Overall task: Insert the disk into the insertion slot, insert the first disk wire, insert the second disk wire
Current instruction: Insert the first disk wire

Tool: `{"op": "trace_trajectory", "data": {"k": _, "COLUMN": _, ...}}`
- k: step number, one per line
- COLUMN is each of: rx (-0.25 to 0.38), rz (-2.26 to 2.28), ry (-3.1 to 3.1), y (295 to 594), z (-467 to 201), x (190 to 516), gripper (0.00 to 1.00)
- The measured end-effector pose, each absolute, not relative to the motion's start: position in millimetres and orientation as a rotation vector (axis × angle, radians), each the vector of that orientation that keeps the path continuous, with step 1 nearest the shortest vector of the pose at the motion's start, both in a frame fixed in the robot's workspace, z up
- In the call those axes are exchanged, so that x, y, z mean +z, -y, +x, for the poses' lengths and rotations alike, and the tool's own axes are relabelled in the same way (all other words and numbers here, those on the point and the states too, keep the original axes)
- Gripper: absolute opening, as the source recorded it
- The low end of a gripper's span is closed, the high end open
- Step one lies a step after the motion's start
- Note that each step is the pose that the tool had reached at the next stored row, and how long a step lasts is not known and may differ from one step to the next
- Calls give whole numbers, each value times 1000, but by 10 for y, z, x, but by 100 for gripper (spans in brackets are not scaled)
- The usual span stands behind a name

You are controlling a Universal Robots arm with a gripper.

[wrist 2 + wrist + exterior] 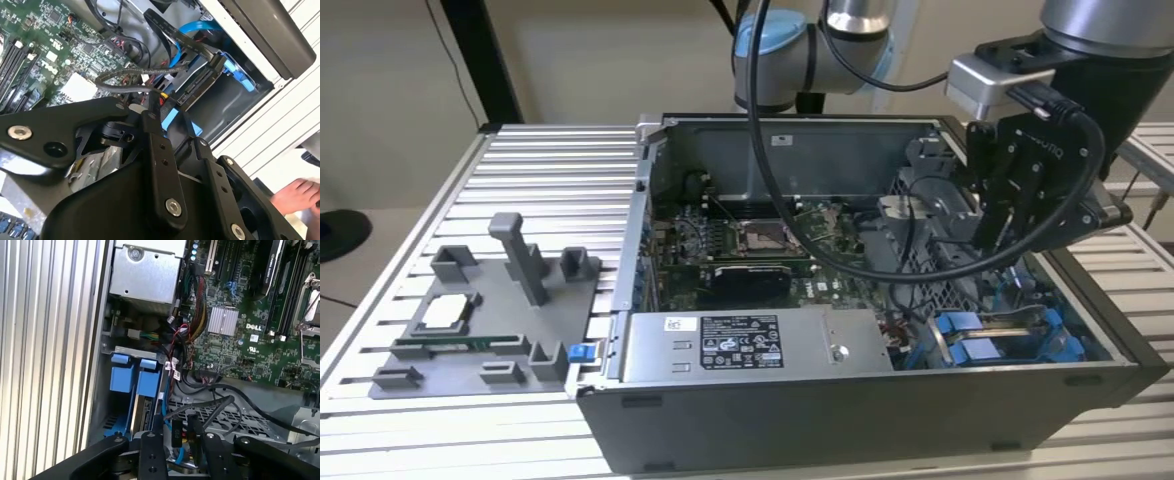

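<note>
**Fig.: open PC case on table, arm working at the drive bay.**

- **Table**: slatted metal. It carries 1 case and 1 tray.
- **Computer case**: grey, lid off. Inside are 1 motherboard, 1 silver power-supply box w/ black label at the near wall, 1 grey perforated cage, and the drive bay.
- **Robot arm**: reaches down into the case on the exterior view's right, above the bay.
- **Grey tray**: sits on the exterior view's left, just beside the case. It holds 1 square silver chip and 1 green strip board, among upright grey posts.
- **Insertion slot**: in the case corner next to the power-supply box, grey metal w/ blue rails. 2 blue tabs show side by side in the first wrist view.
- **Disk**: sits in the slot in its blue carrier, seen edge-on, label side not visible. 1 flat black cable runs to its end, but whether it is plugged in is unclear.
- **Gripper**: low over the slot, beside the cage. Jaws narrow, closed on the black plug of the disk wire. A blue length of cable shows between the fingers in the second wrist view.
- **Loose wires**: black, red and yellow, crossing the cage and board near the plug.
- **Person's hand**: beyond the table edge, well apart from the case.
</note>
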State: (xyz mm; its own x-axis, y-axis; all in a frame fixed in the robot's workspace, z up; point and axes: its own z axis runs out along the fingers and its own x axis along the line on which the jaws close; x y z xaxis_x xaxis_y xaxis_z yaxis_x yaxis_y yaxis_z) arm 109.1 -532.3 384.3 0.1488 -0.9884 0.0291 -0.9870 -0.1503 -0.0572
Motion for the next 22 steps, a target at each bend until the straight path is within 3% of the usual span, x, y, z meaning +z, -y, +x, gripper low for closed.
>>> {"op": "trace_trajectory", "data": {"k": 22, "rx": -107, "rz": -2363, "ry": -2018, "y": 5323, "z": 1090, "x": 3842, "gripper": 100}}
